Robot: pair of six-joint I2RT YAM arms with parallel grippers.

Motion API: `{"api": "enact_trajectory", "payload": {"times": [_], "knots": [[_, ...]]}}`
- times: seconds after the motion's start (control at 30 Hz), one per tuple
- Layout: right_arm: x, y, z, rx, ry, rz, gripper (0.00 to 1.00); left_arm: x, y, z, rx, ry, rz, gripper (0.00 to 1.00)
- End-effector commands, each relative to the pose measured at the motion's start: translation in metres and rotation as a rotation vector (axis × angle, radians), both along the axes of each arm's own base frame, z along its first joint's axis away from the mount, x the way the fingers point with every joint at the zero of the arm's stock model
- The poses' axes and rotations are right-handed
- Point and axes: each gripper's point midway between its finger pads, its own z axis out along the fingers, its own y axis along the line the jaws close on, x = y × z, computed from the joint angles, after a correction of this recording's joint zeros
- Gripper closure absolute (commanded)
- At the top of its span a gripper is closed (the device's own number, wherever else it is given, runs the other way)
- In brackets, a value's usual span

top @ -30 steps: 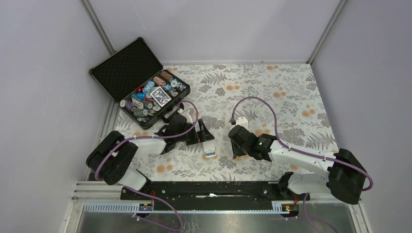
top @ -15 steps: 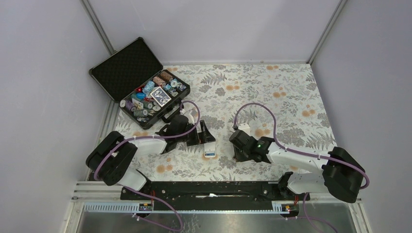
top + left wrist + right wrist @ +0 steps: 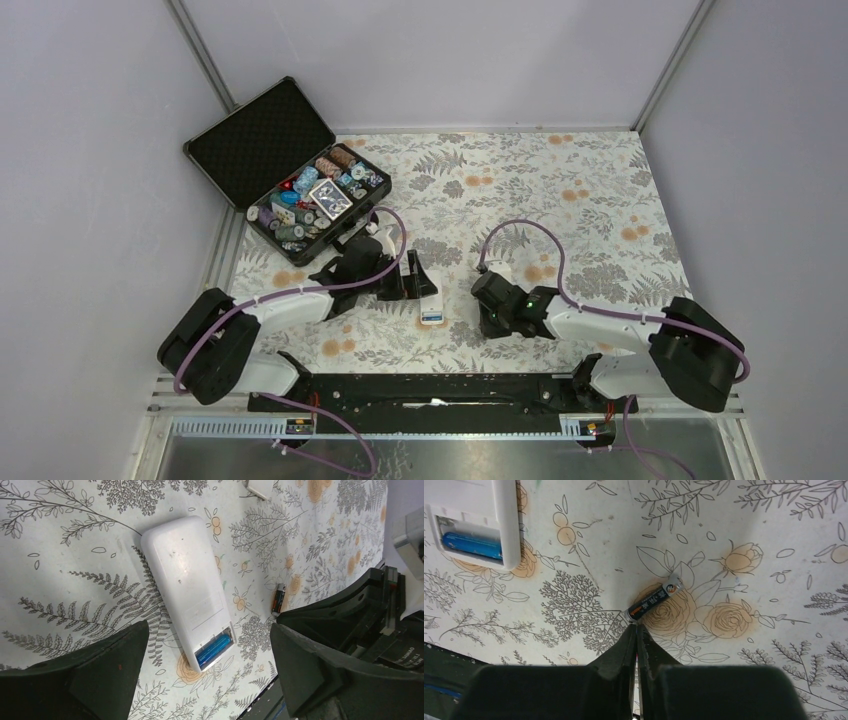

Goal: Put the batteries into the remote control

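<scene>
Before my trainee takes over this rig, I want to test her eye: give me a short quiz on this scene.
1. True or false: the blue battery sits in the remote control's open compartment.
2. Where does the dark battery lie? A inside the remote, B on the tablecloth at the right gripper's tips, C on top of the remote.
3. Fill in: the left gripper stands ____ over the remote.
Key: 1 true; 2 B; 3 open.

Floral table (image 3: 600,180) — remote control (image 3: 187,587) face down, dark battery (image 3: 655,598), open chip case (image 3: 258,140)
</scene>
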Motion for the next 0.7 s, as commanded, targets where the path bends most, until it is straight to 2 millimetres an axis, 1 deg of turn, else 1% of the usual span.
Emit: {"api": "enact_trajectory", "payload": {"times": [0.0,0.13,0.3,0.43,0.53,0.57,0.6,0.67], "knots": [[0.007,0.007,-0.003,0.01,-0.002,-0.017,0.93,0.002,0.004,0.002,0.022,-0.052,-0.007,0.01],[0.01,0.012,-0.009,0.009,0.001,-0.026,0.95,0.001,0.007,-0.004,0.036,-0.051,-0.003,0.01],[0.021,0.018,-0.009,-0.011,-0.021,-0.038,0.98,0.001,0.008,-0.007,0.041,-0.05,-0.005,0.01],[0.033,0.026,0.003,0.003,-0.065,-0.037,0.96,0.002,0.011,-0.011,0.051,-0.051,0.005,0.01],[0.04,0.029,0.018,0.013,-0.109,-0.015,0.91,0.002,0.013,-0.012,0.051,-0.047,0.007,0.01],[0.043,0.028,0.023,0.008,-0.126,-0.01,0.87,0.002,0.013,-0.012,0.051,-0.049,0.007,0.01],[0.047,0.027,0.03,0.0,-0.15,-0.012,0.79,0.002,0.013,-0.012,0.051,-0.049,0.008,0.01],[0.055,0.021,0.04,-0.021,-0.19,-0.016,0.73,0.002,0.013,-0.012,0.048,-0.049,0.007,0.01]]}}
